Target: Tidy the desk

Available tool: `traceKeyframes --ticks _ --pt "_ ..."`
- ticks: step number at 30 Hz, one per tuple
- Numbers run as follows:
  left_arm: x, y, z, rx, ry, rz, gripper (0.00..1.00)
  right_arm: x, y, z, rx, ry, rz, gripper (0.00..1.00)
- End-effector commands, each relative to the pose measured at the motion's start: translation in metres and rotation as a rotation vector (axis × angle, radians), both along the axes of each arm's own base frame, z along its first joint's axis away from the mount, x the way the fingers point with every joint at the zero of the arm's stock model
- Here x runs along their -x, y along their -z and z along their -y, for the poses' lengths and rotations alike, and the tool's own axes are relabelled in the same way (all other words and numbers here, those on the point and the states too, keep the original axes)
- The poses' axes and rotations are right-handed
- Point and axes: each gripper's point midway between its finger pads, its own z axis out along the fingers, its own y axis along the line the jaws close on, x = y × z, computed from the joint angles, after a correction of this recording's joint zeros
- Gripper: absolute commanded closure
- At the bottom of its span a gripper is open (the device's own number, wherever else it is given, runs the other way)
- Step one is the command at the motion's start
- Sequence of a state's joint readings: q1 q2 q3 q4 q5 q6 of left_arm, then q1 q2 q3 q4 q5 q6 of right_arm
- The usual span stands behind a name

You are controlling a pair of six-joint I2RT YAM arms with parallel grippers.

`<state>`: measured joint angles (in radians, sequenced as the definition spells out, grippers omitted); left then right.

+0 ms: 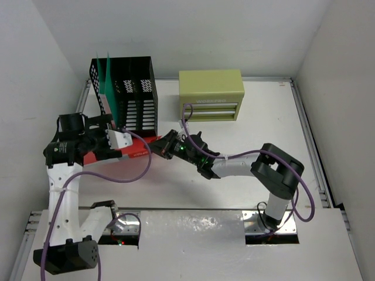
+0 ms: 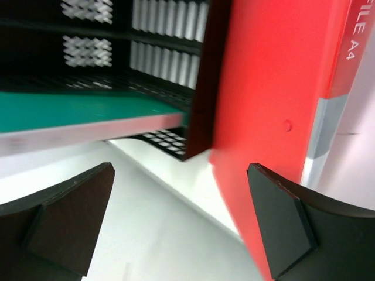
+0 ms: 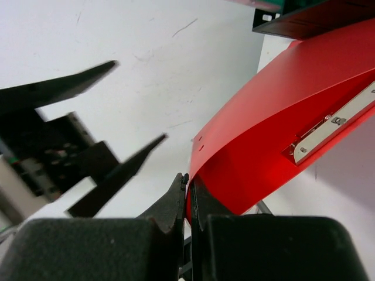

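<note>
White desk (image 1: 263,146) fills the top view between 2 pale walls, with grey rails along its sides and both arm bases at its near edge. At the far left stands a black mesh file rack (image 1: 132,88) with green folders (image 1: 105,79) upright in it, and just right of it at the back sits an olive-green drawer box (image 1: 211,88).

I see a red folder (image 1: 132,152) held up off the desk just in front of the rack. My right gripper (image 1: 166,145) reaches in from the right. On its wrist view the 2 fingers are pressed together on the edge of the folder's red cover (image 3: 281,117), which curves upward and shows its metal clip strip (image 3: 334,123).

My left gripper (image 1: 111,140) sits at the folder's left part, close to the rack's front. Its wrist view shows the jaws spread wide with nothing between them. The red cover (image 2: 269,88), printed "FILE A4" (image 2: 356,35), runs alongside the right-hand finger (image 2: 281,228); whether they touch I cannot tell. A green folder (image 2: 76,111) shows in the rack beyond.
</note>
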<state>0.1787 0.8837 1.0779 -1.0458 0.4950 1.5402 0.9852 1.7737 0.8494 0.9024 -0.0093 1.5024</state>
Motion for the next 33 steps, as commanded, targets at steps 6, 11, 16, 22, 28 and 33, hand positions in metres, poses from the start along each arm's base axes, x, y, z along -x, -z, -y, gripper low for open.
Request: traceKeyframes --ticks 6,11,16,22,28,33 --pt "0.040 0.008 0.010 -0.097 0.169 -0.077 0.00 -0.036 -0.019 0.011 -0.069 0.148 0.012 1.00" --pt "0.029 0.021 -0.006 -0.107 0.054 -0.079 0.00 -0.049 -0.020 0.012 -0.067 0.191 0.012 1.00" --pt "0.031 0.041 0.000 -0.074 0.064 -0.120 0.00 -0.054 -0.024 0.010 -0.070 0.206 0.017 1.00" --pt "0.014 0.065 -0.003 -0.059 0.021 -0.121 0.00 -0.052 -0.025 0.011 -0.078 0.202 0.020 1.00" --pt "-0.005 0.091 0.002 -0.028 -0.051 -0.121 0.02 -0.050 -0.023 0.010 -0.079 0.189 0.017 1.00" --pt "-0.002 0.093 0.024 0.069 -0.035 -0.178 0.57 -0.045 -0.022 0.015 -0.090 0.181 0.018 1.00"
